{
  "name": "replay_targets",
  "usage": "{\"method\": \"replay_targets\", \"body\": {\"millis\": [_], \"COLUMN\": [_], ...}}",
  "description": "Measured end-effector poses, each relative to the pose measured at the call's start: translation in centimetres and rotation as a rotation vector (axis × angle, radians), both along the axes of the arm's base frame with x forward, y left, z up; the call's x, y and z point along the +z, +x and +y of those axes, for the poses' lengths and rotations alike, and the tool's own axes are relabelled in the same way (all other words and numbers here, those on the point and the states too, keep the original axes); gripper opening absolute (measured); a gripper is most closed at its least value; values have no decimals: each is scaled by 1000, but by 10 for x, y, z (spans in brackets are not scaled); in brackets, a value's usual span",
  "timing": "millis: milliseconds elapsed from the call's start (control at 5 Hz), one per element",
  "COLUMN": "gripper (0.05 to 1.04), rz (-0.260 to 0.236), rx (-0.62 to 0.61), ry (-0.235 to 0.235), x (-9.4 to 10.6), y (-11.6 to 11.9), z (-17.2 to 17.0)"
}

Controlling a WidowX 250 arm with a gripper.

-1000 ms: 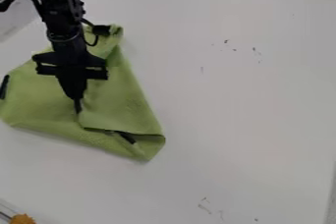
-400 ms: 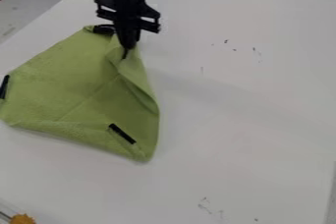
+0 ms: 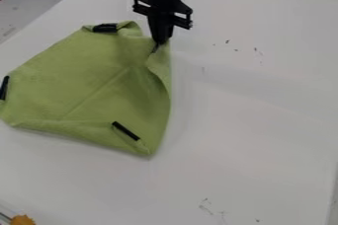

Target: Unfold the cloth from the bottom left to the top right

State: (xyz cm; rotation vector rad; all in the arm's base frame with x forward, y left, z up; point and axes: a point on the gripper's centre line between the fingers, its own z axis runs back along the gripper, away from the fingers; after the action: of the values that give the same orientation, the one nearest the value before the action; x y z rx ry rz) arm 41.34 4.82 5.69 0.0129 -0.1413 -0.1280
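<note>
The black gripper (image 3: 158,46) hangs at the upper middle, its tips shut on the top right corner of the green cloth (image 3: 86,88). The cloth lies mostly spread over the left half of the table, with a diagonal crease across it. From the gripped corner its right edge curls inward and runs down to a lower corner. Black strips mark the cloth at its top, at its left corner and near its bottom corner.
The white table (image 3: 251,120) bears small dark marks at the upper right and near the bottom. An orange object (image 3: 22,220) sits at the lower left edge of the view.
The gripper has moved up and to the right from the cloth's middle, drawing the folded corner with it. The fold has opened, baring the lower black strip.
</note>
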Motion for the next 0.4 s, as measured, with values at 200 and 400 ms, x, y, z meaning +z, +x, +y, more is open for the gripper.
{"method": "replay_targets", "body": {"millis": [200,400], "gripper": [53,53], "rz": [6,-15], "rx": [-39,-23], "ry": [-14,-28], "x": [-6,-6], "y": [3,7], "z": [-18,-22]}}
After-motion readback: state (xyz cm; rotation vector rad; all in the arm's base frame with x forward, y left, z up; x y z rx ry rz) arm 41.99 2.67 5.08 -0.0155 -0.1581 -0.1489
